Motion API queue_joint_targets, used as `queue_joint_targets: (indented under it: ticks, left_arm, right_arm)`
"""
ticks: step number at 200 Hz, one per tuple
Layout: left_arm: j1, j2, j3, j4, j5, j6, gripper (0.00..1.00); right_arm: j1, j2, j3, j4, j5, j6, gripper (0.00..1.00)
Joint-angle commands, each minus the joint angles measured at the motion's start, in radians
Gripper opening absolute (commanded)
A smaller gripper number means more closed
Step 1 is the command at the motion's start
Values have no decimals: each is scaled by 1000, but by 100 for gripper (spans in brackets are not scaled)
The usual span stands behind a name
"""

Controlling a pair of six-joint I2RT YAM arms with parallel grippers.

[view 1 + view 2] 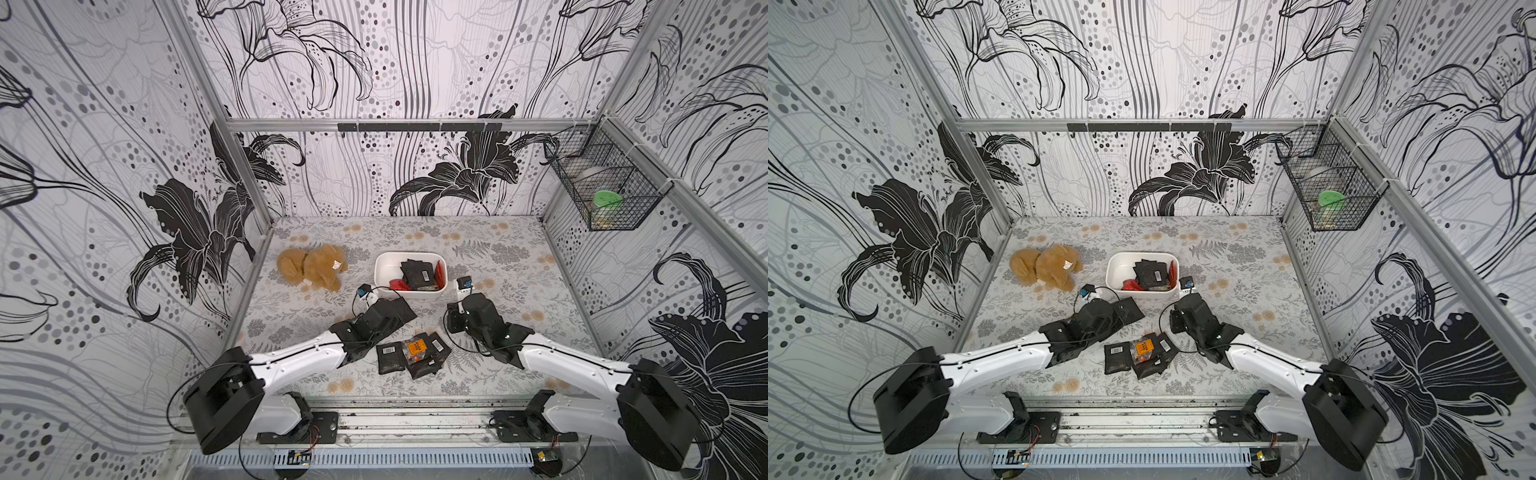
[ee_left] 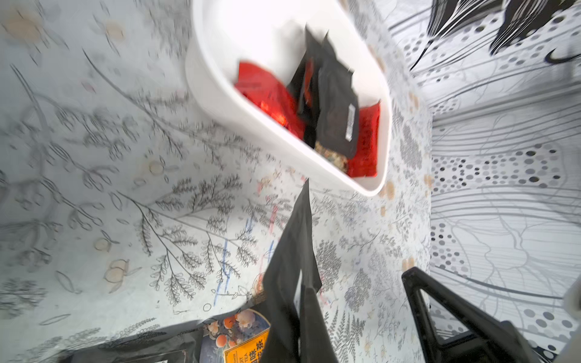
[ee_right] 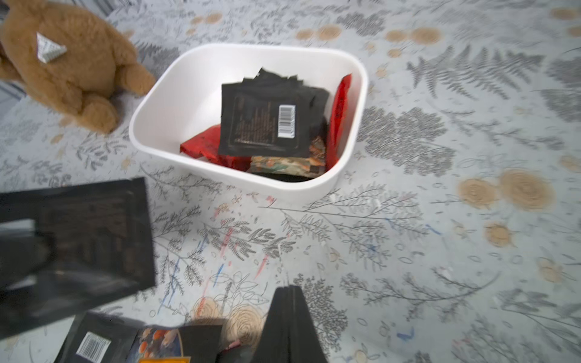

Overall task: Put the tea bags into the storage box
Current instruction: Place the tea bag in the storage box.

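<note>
Holding: my left pincer is clamped on a flat black square foil tea bag, gripped by one edge; the bag shows edge-on in the left wrist view.
Held bag place: just short of the near wall of the white rounded plastic storage box, by its near corner on my left, not inside it. Cannot tell whether it touches the wall.
Right pincer: my right pincer has its jaws pressed together with nothing seen between them. It hangs over the cloth, close to the box's near corner on my right.
In box, top: black barcode-labelled sachet, tilted, lying over more black ones.
In box, under: shiny red sachet poking out below the black one.
In box, side: second red sachet standing on edge against the wall on my right.
In box, near wall: tan patterned sachet, partly covered.
Box floor: the half on my left is bare white.
Loose pile: black barcode sachets overlapping an orange-labelled sachet, on the cloth between my two arms, apart from the box.
Plush: brown plush toy lying just beside the box on my left.
Basket: black wire basket hung on the wall to my right.
Surface: grey floral-print tablecloth.
</note>
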Motion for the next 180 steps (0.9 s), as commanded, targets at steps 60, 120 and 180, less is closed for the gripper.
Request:
queue_joint_targets:
  ticks: [60, 120, 180]
  left_arm:
    - [30, 190, 436, -274, -248, 318, 0]
    - [108, 570, 778, -318, -38, 359, 0]
    - [163, 748, 904, -300, 84, 393, 6]
  right_arm:
    - [-69, -106, -116, 85, 55, 127, 38]
    - [-345, -157, -201, 135, -229, 197, 58]
    - [-351, -203, -219, 150, -252, 163, 59]
